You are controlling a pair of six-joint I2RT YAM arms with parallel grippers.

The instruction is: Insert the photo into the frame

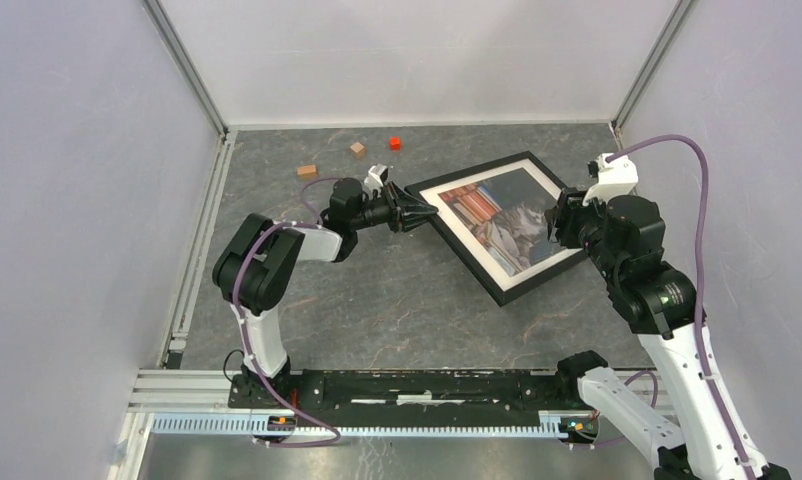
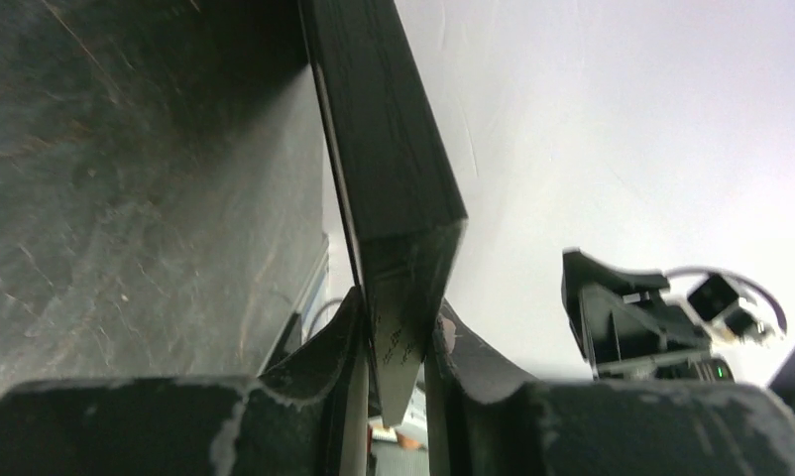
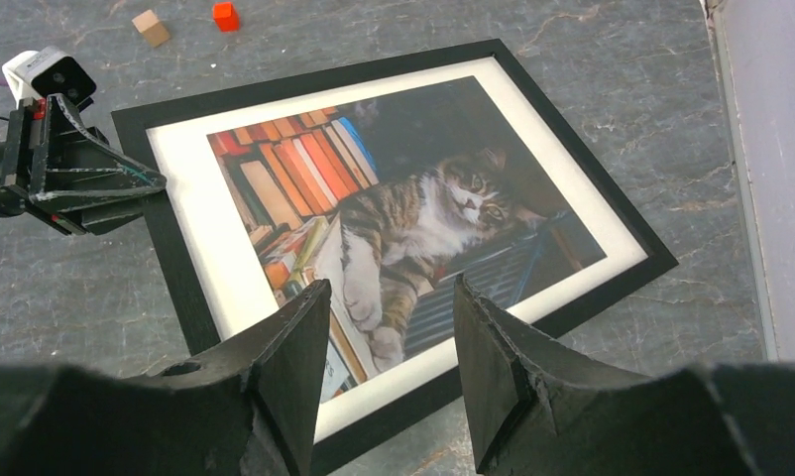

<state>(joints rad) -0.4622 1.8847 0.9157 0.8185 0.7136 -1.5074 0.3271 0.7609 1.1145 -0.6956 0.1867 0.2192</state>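
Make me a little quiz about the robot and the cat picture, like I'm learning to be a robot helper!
1. True or false: the left tool is pinching the edge of the black frame.
2. Which animal is in the photo? A: a dog. B: a cat. C: a bird.
3. Fill in the missing word: the right tool hovers over the frame with its jaws ____ and nothing between them.

Key: 1 true. 2 B. 3 open.
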